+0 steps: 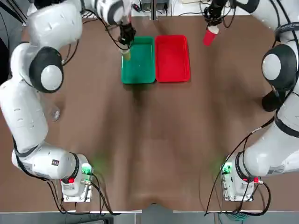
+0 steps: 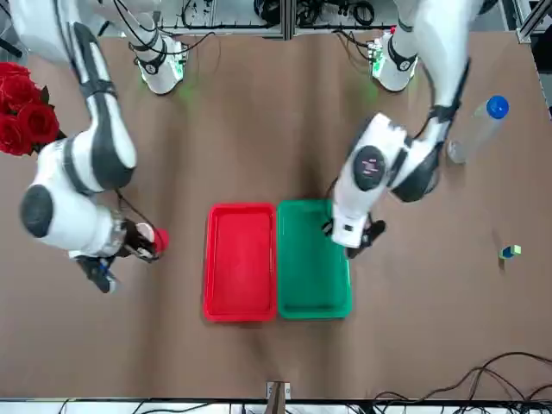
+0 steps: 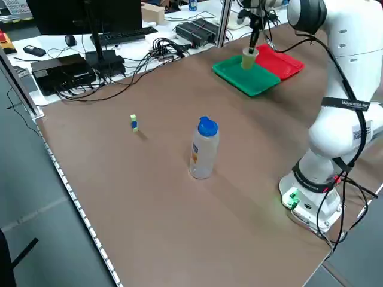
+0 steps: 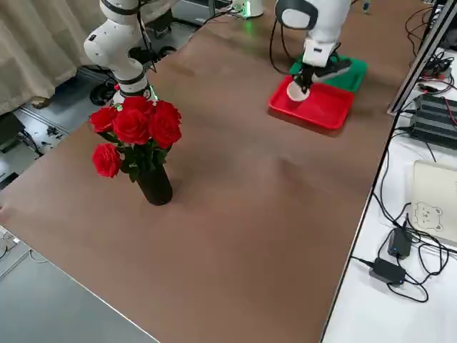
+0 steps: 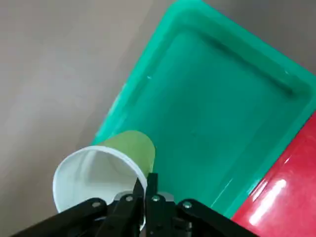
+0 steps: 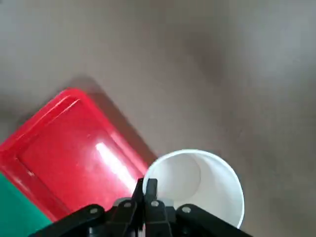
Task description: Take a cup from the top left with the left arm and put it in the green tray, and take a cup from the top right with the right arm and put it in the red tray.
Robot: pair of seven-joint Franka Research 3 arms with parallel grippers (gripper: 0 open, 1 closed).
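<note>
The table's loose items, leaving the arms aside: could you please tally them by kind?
Cups: 2, green cup and red cup
Trays: 2, green tray and red tray
Bottle: 1
Rose vase: 1
Small block: 1
Total: 7

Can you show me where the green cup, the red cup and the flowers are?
green cup (image 5: 129, 148), left wrist view, on its green outer wall.
red cup (image 1: 210, 35), top view, on its red side.
flowers (image 4: 134, 126), right side view, on a middle rose bloom.
</note>
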